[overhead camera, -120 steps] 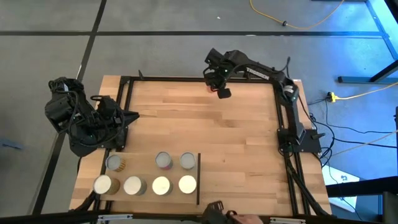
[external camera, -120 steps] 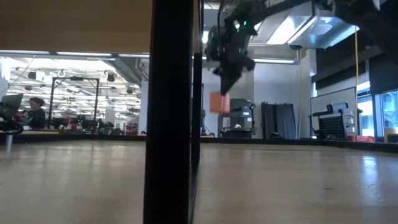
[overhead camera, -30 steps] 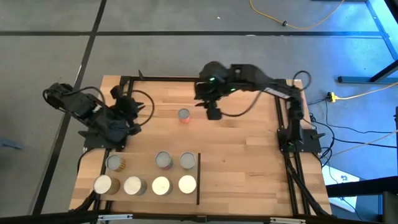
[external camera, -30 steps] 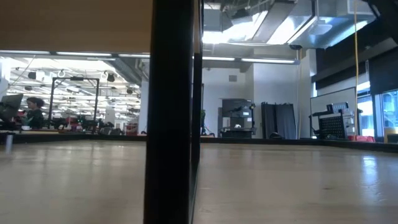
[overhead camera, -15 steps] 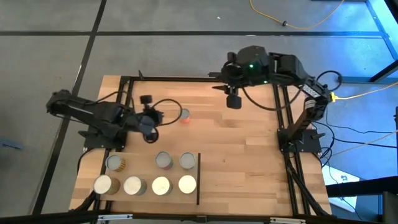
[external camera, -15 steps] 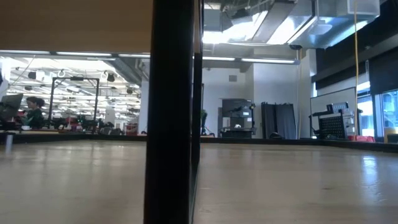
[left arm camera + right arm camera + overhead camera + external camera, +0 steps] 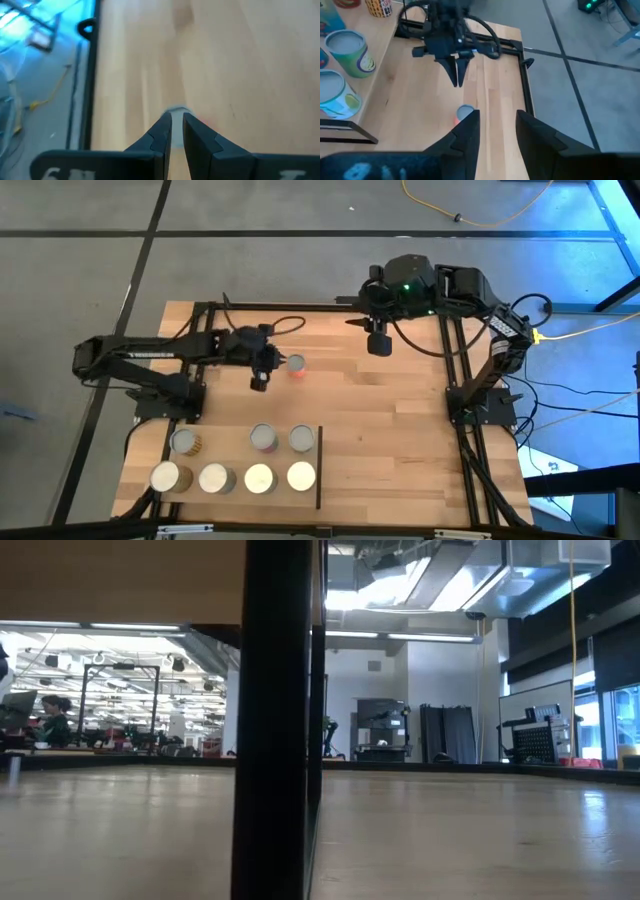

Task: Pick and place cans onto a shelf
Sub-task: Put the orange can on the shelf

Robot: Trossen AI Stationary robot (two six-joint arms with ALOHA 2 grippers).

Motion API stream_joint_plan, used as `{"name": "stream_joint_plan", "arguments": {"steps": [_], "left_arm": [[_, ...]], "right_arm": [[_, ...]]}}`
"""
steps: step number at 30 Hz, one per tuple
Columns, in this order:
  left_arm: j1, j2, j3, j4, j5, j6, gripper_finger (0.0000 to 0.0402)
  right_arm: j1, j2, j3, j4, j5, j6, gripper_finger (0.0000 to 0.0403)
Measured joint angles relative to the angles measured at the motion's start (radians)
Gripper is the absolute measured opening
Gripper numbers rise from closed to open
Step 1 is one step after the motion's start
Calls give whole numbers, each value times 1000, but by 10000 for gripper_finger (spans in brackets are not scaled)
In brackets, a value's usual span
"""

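Since half a second ago my left arm has swung farther across the tabletop [image 7: 380, 440], carrying my left gripper [image 7: 258, 383] up beside the lone red-labelled can [image 7: 295, 365], which stands where it was, upright near the table's far middle. In the left wrist view my two fingers [image 7: 161, 134] stand close together with only a narrow slit between them, pinching nothing, and the can's silver top [image 7: 175, 111] shows just past their tips. My right gripper [image 7: 378, 345] hangs near the far edge of the table, well apart from that can, its fingers [image 7: 465, 131] spread and empty. The other seven cans [image 7: 259, 477] stand in two rows on the light-wood shelf [image 7: 235, 455], left of its black bar [image 7: 319, 467], at the table's near left.
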Motion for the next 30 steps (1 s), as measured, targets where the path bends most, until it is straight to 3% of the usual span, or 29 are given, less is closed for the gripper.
{"name": "stream_joint_plan", "arguments": {"steps": [4, 9, 15, 30], "left_arm": [[78, 58, -50, 83, 113, 125, 39], [121, 158, -71, 137, 136, 256, 39], [134, 266, -72, 164, 237, 312, 39], [128, 387, -72, 208, 215, 334, 39]], "right_arm": [[-9, 0, 0, -25, 0, 22, 127], [-28, 0, 0, -54, 1, 69, 127], [-48, 0, 0, -91, 1, 74, 127], [-77, 0, 0, -117, 1, 74, 127]]}}
